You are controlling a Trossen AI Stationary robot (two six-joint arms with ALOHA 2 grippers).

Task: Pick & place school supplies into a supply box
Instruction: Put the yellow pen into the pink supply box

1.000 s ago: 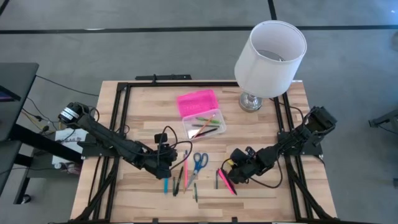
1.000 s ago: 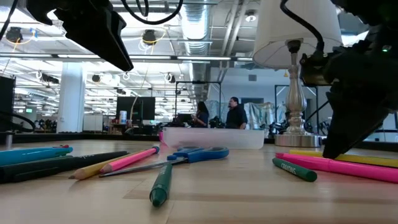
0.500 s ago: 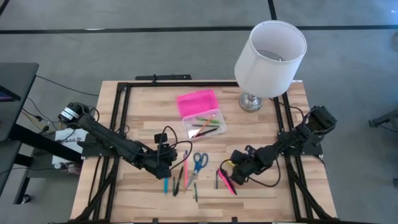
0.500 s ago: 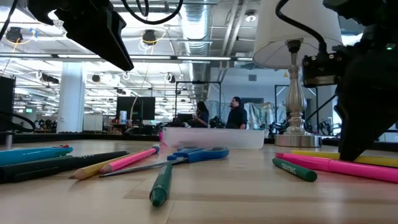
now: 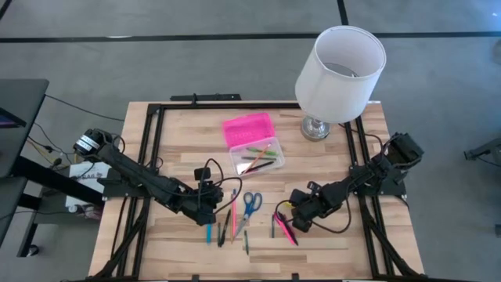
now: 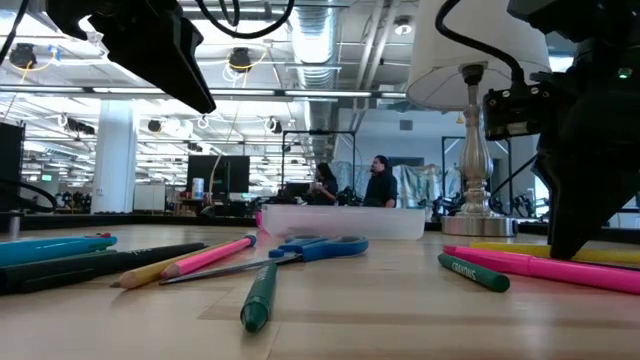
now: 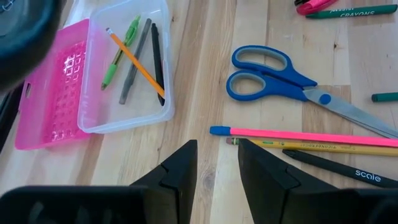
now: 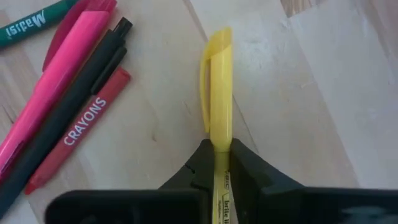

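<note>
The supply box (image 5: 257,157) is a clear case lying open at the table's middle, its pink lid (image 5: 249,128) beside it, with several pens inside (image 7: 134,56). Blue-handled scissors (image 7: 280,81), a pink pencil (image 7: 305,135), a yellow pencil (image 7: 323,146) and a black pen (image 7: 336,168) lie loose near the front. My left gripper (image 7: 217,168) hovers open above them, touching nothing. My right gripper (image 8: 214,165) is shut on a yellow pen (image 8: 217,93) at front right, next to a pink marker (image 8: 56,81) and a red crayon (image 8: 78,134). My right gripper pinches the yellow pen's barrel (image 8: 216,148), just behind its cap, between its two fingers. The fingers come steeply from above and lie across the pen. The capped end (image 8: 219,56) points away from the gripper, and the pen seems to lie on the table.
A lamp with a white shade (image 5: 340,70) stands at the back right. A green crayon (image 6: 258,298) and a second green one (image 6: 472,272) lie near the front edge. A black frame (image 5: 153,149) runs along the table's sides. People stand in the room beyond (image 6: 378,182).
My right gripper has rolled at the wrist and tipped more steeply down over the yellow pen, staying at the same spot. My left arm has kept still.
</note>
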